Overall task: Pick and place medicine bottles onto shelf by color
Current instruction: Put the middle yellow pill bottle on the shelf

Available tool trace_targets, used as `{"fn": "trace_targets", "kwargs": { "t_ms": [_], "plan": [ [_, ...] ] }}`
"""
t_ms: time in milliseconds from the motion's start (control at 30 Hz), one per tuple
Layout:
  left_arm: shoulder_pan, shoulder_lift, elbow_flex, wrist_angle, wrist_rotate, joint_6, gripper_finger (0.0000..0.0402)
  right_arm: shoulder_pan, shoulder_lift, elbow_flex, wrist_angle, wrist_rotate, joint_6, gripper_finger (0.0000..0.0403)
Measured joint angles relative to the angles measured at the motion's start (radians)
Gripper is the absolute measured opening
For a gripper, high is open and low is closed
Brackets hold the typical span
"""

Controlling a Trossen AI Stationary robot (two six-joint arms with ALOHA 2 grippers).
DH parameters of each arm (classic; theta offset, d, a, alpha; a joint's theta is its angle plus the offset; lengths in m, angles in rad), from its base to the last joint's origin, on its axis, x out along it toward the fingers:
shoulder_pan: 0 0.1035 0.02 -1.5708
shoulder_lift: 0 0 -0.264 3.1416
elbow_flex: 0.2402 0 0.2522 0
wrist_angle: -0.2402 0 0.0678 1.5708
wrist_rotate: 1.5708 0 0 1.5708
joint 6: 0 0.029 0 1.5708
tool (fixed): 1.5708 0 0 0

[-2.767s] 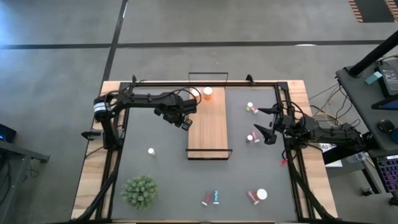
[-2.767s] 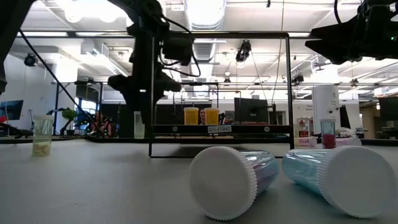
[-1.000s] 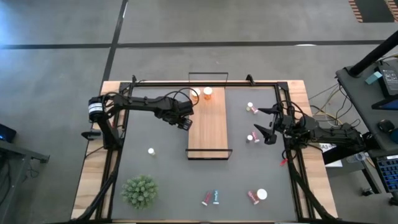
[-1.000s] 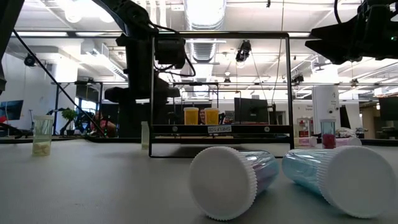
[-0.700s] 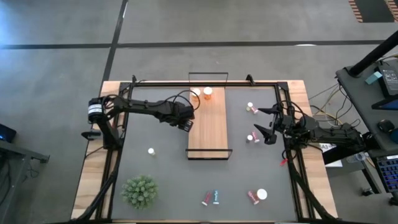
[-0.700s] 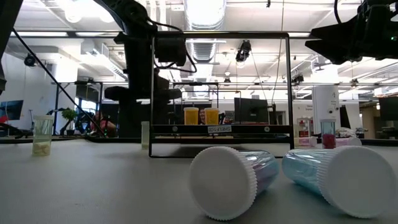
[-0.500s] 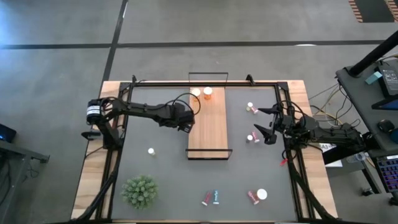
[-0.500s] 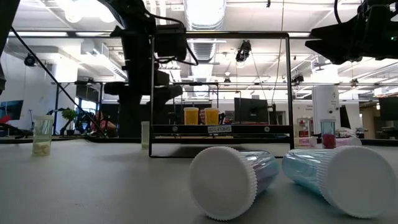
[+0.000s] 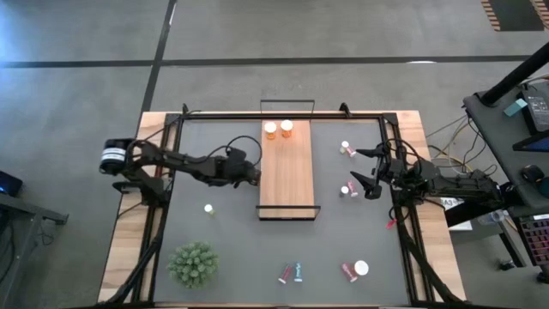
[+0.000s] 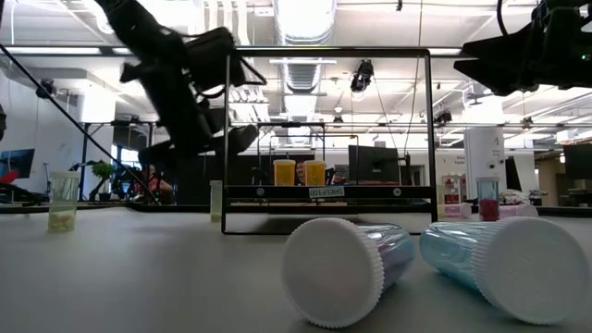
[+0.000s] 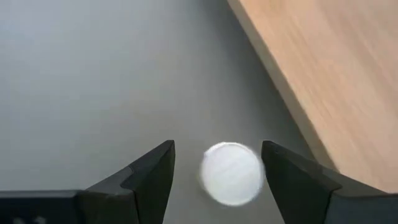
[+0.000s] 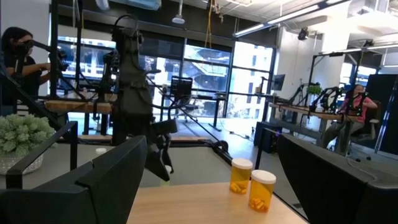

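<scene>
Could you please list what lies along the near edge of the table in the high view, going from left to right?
Green spiky plant → pink-red medicine bottle lying down → teal medicine bottle lying down → second pink-red bottle lying down → white-capped bottle seen from above.

The left hand (image 9: 255, 174) is now off the shelf (image 9: 288, 176) and sits lower over the grey table (image 9: 214, 245), just beside the shelf's left edge, where earlier it hung over the shelf's far end near the orange bottles (image 9: 278, 130). Its arm (image 9: 176, 162) now stretches out lower and flatter across the table. In the low view the arm leans tilted instead of standing upright. A slim bottle (image 10: 215, 200) now stands on the table beside the shelf; in the left wrist view its white cap (image 11: 231, 173) shows between the parted fingers (image 11: 152, 174).
</scene>
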Motion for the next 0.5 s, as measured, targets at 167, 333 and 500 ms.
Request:
{"fn": "trace_targets", "kwargs": {
  "t_ms": [167,333,500],
  "plan": [
    [-0.009,-0.006,-0.109,0.175,-0.031,0.018,0.0224,0.000,0.000,0.000,0.000,0.000,0.000,0.0350],
    [-0.014,-0.006,-0.183,0.347,-0.058,0.080,0.0224,0.000,0.000,0.000,0.000,0.000,0.000,0.0350],
    [-0.014,-0.006,-0.193,0.360,-0.073,0.087,0.0213,0.000,0.000,0.000,0.001,0.000,0.000,0.0350]
  ]
}}
